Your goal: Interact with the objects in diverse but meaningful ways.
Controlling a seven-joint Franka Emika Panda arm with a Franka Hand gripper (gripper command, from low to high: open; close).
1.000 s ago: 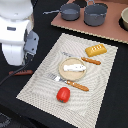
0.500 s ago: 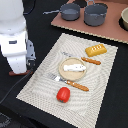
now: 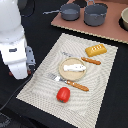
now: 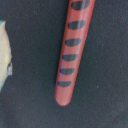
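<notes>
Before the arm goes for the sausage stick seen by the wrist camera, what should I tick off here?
1. Sausage stick in the wrist view, lying on the dark surface: ok.
2. Gripper open: ok.
3. Stick free of neighbours: ok, only a pale edge at the frame side, apart from it.
4. Arm clear of the placemat items: ok, it stands at the exterior view's left, off the mat.
5. Tomato, bread loaf, white fish piece undisturbed on the mat: ok.
</notes>
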